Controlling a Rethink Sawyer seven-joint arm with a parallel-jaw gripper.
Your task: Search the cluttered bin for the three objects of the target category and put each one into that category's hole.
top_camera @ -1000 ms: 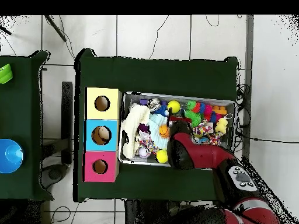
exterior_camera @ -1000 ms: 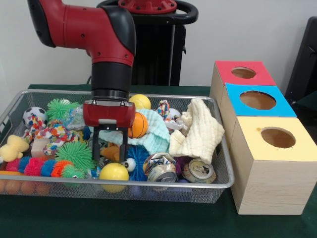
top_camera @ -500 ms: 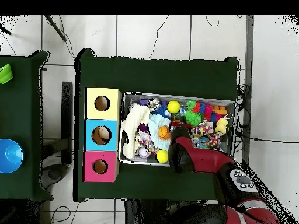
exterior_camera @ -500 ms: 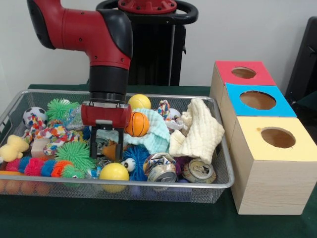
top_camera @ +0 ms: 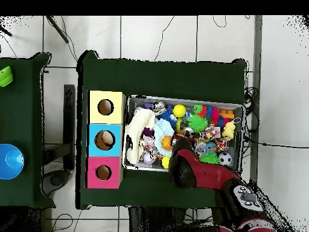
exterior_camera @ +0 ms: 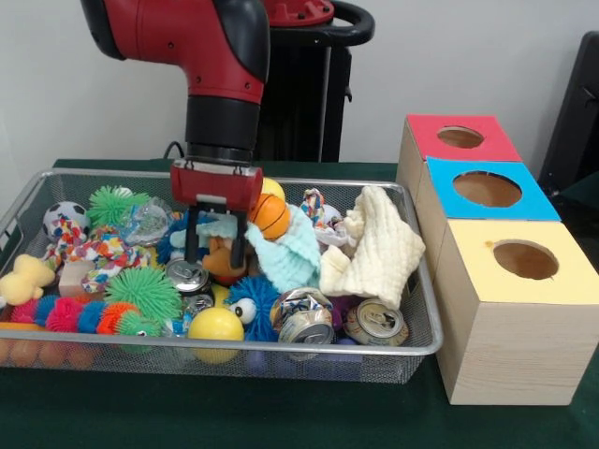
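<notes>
pincer: the pincer (exterior_camera: pixel 214 245) hangs from the red and black arm (exterior_camera: pixel 201 42) over the middle of the wire bin (exterior_camera: pixel 423 346); its 2 dark fingers (exterior_camera: pixel 191 245) stand apart with an orange-brown toy (exterior_camera: pixel 223 260) showing between them. Whether they press on that toy cannot be told from either view.

target things: the task names no category, so which 3 pieces count is a judgement. The balls are one likely set: a small basketball (exterior_camera: pixel 271 215) touching the pincer's housing at 3 o'clock, a yellow ball (exterior_camera: pixel 215 325) at 6 o'clock against the bin's front rim, and a soccer ball (exterior_camera: pixel 64 220) well off at 9 o'clock.

key relation: the basketball sits beside and slightly above the fingertips, resting on the pale teal cloth (exterior_camera: pixel 290 253), so it lies outside the gap rather than in it.

holes: the red box (exterior_camera: pixel 440 154), blue box (exterior_camera: pixel 468 220) and yellow box (exterior_camera: pixel 510 323) stand in a row on the surface at 3 o'clock of the bin, each with 1 round hole on top.

hidden: in the overhead view the arm covers most of the pincer; the crushed cans (exterior_camera: pixel 376 321) and cream cloth (exterior_camera: pixel 379 248) bury whatever lies under them.
</notes>
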